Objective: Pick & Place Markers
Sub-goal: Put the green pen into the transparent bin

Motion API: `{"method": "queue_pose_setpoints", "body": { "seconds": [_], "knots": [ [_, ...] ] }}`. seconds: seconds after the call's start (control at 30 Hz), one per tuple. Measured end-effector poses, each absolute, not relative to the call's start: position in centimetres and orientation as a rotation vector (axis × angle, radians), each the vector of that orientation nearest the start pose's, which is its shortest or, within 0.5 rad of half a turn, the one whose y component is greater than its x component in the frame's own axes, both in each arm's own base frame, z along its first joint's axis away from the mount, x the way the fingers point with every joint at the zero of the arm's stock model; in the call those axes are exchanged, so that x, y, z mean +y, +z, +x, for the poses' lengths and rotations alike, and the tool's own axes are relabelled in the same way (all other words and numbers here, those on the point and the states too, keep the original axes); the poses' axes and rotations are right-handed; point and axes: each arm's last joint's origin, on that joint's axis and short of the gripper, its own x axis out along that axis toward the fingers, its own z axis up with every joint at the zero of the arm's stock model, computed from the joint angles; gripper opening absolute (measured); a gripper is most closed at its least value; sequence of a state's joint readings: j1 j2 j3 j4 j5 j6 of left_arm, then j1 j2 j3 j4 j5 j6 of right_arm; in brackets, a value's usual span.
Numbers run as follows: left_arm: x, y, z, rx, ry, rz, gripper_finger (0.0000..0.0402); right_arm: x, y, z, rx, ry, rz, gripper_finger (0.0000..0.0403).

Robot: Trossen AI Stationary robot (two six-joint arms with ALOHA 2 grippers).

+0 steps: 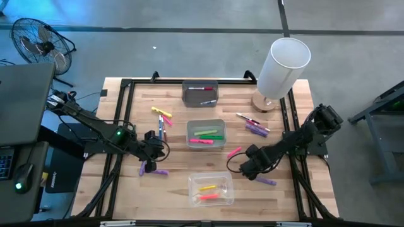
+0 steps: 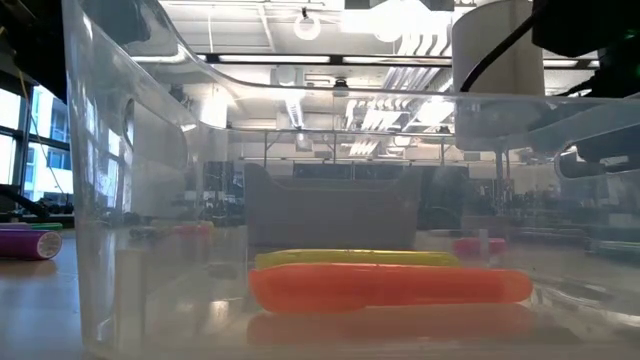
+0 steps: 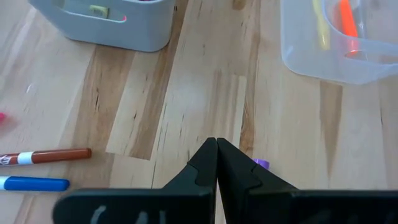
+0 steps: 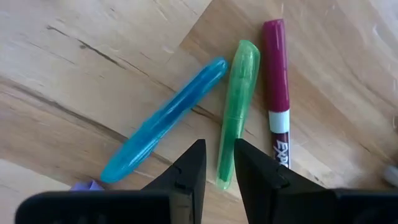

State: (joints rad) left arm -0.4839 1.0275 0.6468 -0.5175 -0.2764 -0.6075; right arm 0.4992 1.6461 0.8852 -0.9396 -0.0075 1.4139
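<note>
The wooden table fills the middle of the overhead frame, and a tall white cylinder stands at its upper right. Three bins run down the centre: a grey one at the top with a couple of markers, a second grey one in the middle with green and pink markers, and a clear one at the bottom with a yellow and an orange marker.

My right pincer hangs low at the lower right of the table. Its fingers are slightly spread, with the near end of a green highlighter showing in the gap; they are not yet pinching it. A blue highlighter lies just beside the green one, and a dark red marker lies on its other side.

My left pincer sits at the lower left of the table, pressed together on nothing I can see, with a purple marker tip peeking out beside it. A brown marker and a blue marker lie at the left edge of that wrist frame.

Loose markers are scattered left and right of the bins, so I judge the sorting as partly done. The step in hand looks like a pick of the green highlighter. Next I need to drop squarely over its barrel, close without nudging its neighbours, then carry it to the middle bin holding the greens.
</note>
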Motion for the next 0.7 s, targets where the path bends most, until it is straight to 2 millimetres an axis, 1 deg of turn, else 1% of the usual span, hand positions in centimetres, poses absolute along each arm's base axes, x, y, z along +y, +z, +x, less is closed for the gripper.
{"method": "queue_pose_setpoints", "body": {
  "seconds": [0.33,0.7],
  "knots": [
    [-8.28,21.95,17.46,0.851,0.063,-0.234,0.0000,11.75,14.46,21.80,1.512,-0.820,0.661,0.0071],
    [-8.33,21.96,17.45,0.854,0.050,-0.233,0.0000,12.16,14.42,22.01,1.518,-0.837,0.780,0.0071]
  ]
}}
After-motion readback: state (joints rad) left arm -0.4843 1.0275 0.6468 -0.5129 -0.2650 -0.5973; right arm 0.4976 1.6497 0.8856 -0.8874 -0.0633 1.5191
